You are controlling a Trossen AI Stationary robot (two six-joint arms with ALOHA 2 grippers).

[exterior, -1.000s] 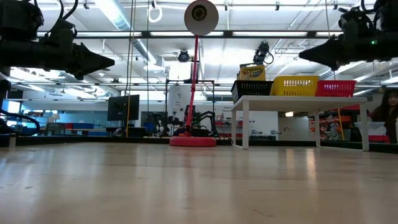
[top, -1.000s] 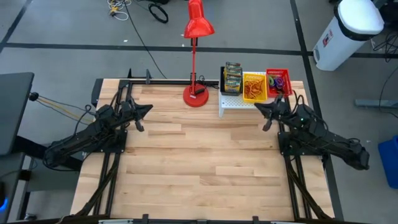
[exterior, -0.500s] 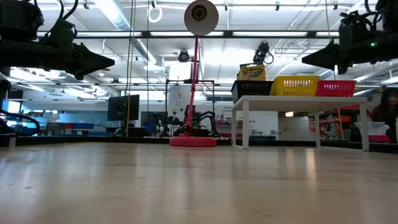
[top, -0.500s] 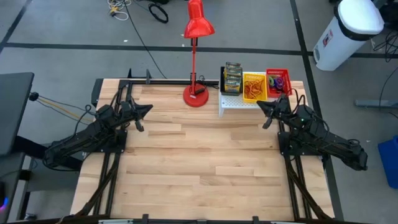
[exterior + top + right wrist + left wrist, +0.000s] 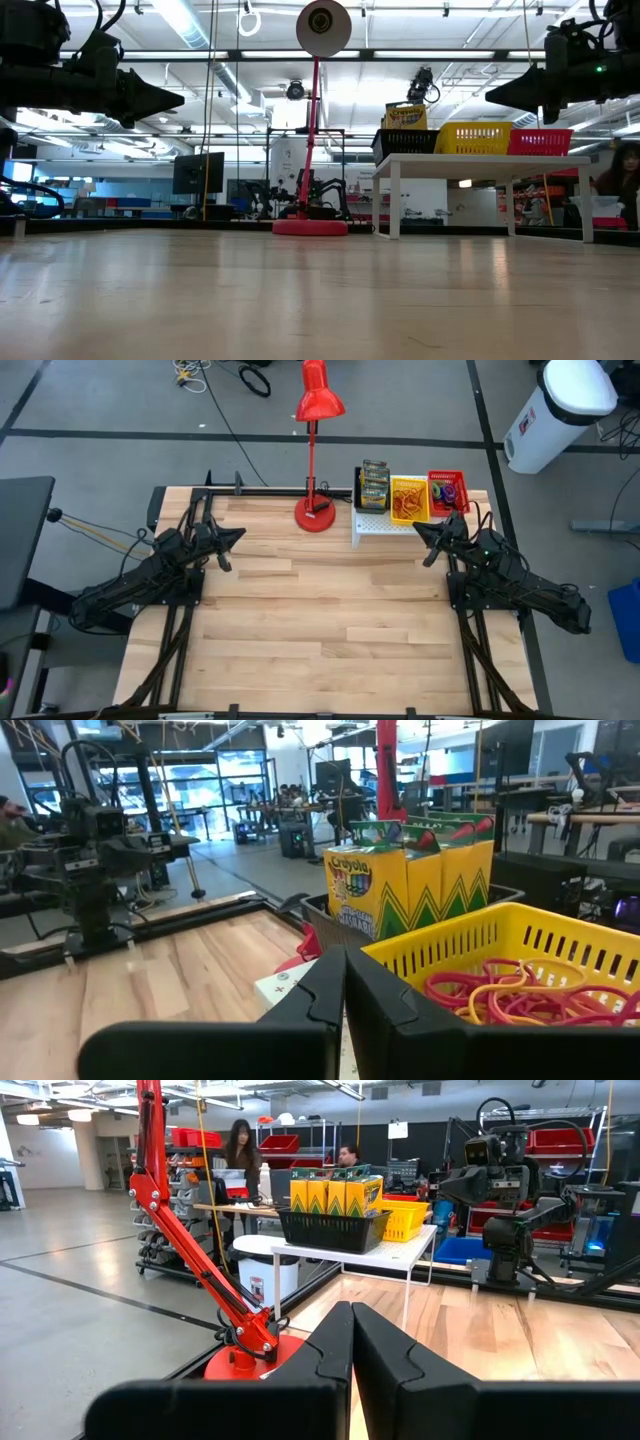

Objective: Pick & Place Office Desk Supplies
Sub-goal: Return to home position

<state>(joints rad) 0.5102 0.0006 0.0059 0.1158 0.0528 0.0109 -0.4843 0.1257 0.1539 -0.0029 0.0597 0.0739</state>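
Since the crayon boxes [image 5: 395, 870] and rubber bands [image 5: 500, 995] lie in the 3 bins [image 5: 474, 138] atop the white stand [image 5: 372, 526], the right gripper [image 5: 418, 530], just beside the stand, and the left gripper [image 5: 238, 534], well apart from it, hang idle, each closed on nothing.

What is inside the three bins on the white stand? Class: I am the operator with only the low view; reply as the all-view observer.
Observer: The yellow bin holds red and orange rubber bands.
Operator: The black bin?
Observer: Several crayon boxes stand upright in it, side by side.
Operator: The red bin?
Observer: Mixed coloured pieces, purple among them; too small to name.
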